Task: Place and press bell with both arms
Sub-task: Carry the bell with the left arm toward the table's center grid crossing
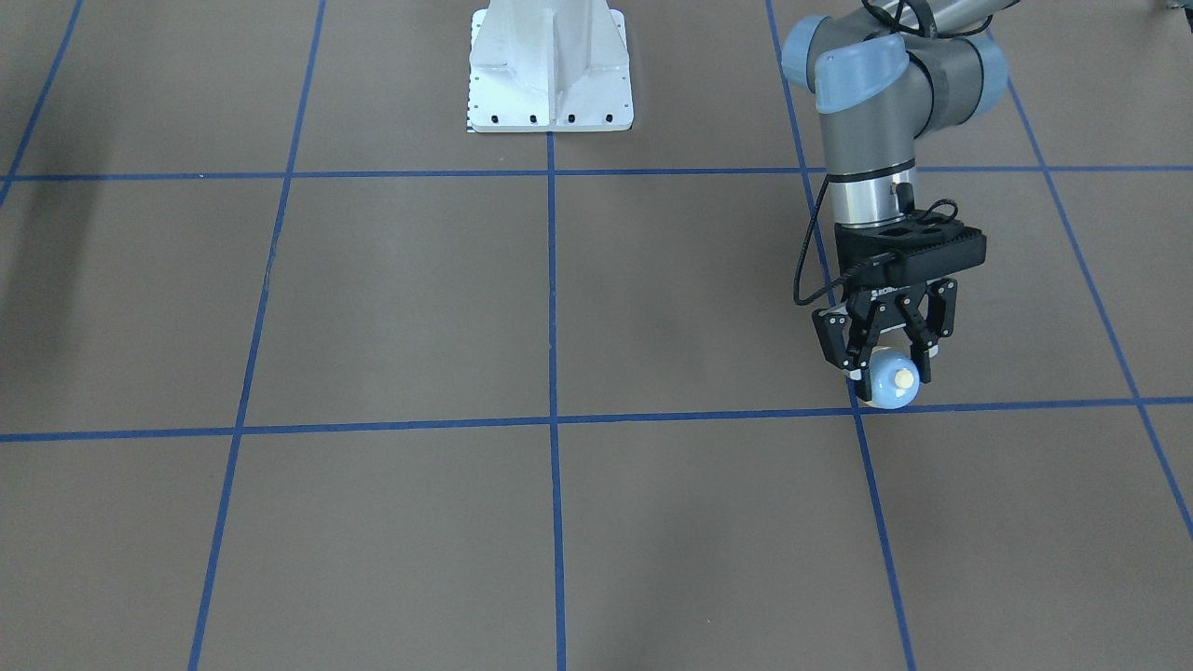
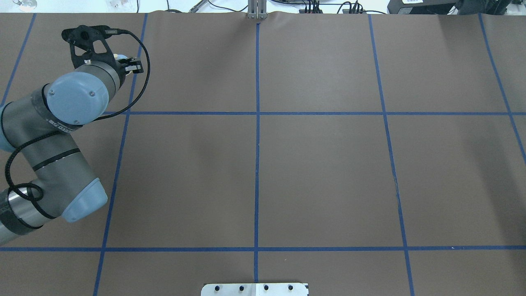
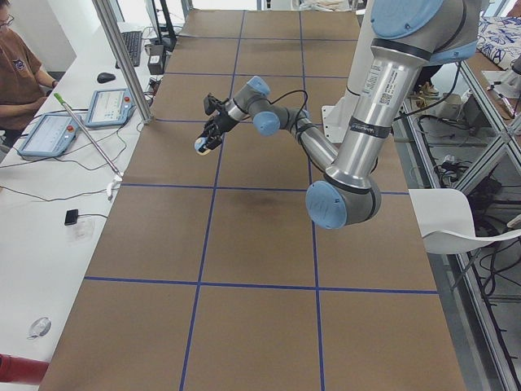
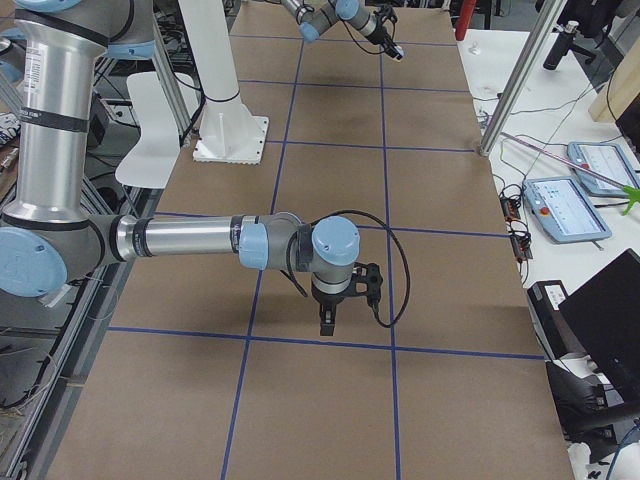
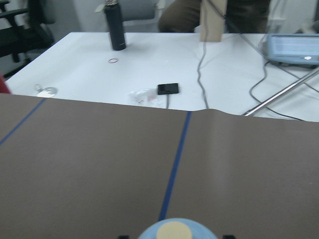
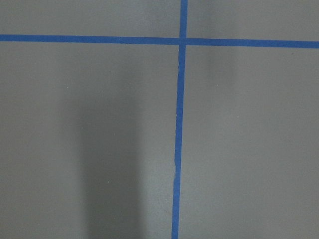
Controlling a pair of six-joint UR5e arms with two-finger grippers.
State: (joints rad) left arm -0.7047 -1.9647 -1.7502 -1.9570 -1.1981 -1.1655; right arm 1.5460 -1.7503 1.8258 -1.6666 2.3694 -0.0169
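Note:
The light-blue bell (image 1: 885,387) with its cream button sits between the fingers of my left gripper (image 1: 890,371), which is shut on it. The bell is tilted, with its button facing away from the wrist, and is held well above the brown table. It fills the bottom edge of the left wrist view (image 5: 177,232) and shows in the exterior left view (image 3: 201,145). My right gripper (image 4: 329,322) hangs over the table in the exterior right view only. I cannot tell whether it is open or shut. The right wrist view shows only the table.
The white pedestal base (image 1: 550,75) stands at the robot's side of the table. Blue tape lines (image 2: 257,164) divide the brown table. Beyond the far table edge is a white desk with a black bottle (image 5: 117,30), cables and tablets.

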